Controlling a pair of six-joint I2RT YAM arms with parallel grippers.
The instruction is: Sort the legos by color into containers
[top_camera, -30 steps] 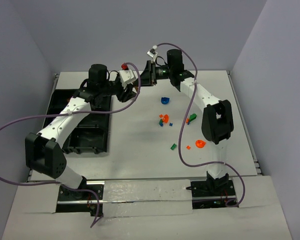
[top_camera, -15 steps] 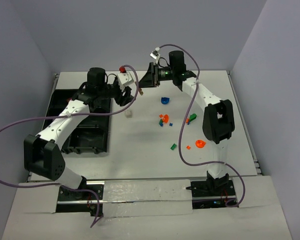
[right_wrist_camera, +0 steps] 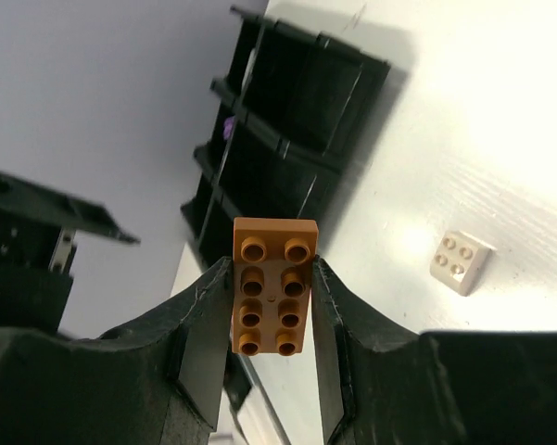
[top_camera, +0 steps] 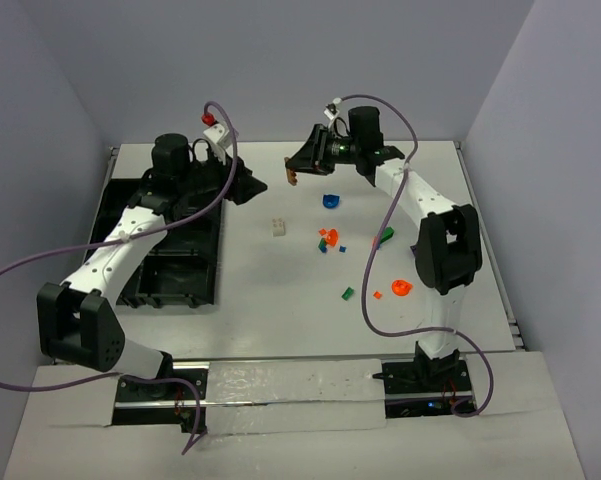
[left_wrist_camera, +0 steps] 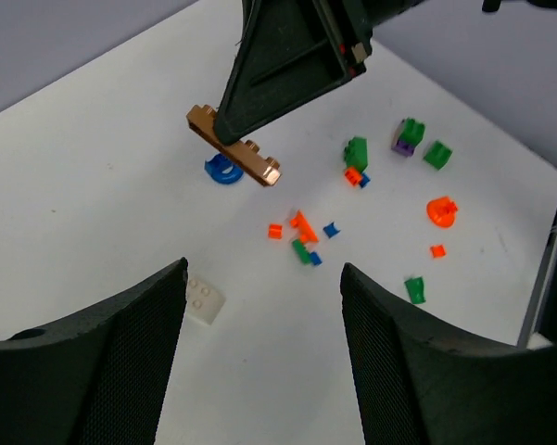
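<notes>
My right gripper [top_camera: 293, 172] hangs above the far middle of the table, shut on a brown lego plate [right_wrist_camera: 273, 283] with its studs towards the wrist camera; the same plate [left_wrist_camera: 236, 146] shows in the left wrist view. My left gripper [top_camera: 252, 186] is open and empty, just left of it near the black containers tray [top_camera: 185, 290]. A white brick [top_camera: 277, 228] lies on the table below, close to my left finger [left_wrist_camera: 120, 371]. Loose legos lie to the right: a blue round piece [top_camera: 329, 201], an orange cluster [top_camera: 327, 238], green bricks [top_camera: 385, 237] and an orange round piece [top_camera: 401, 288].
The tray's compartments [right_wrist_camera: 297, 83] sit along the table's left side, partly under my left arm. A purple-and-green piece [left_wrist_camera: 407, 137] and a small green brick [top_camera: 347, 294] lie among the loose pieces. Walls enclose the table on the back, left and right.
My left gripper has opened and pulled back to the left, away from the right gripper. The white brick has dropped to the table. The right gripper still holds the brown plate.
</notes>
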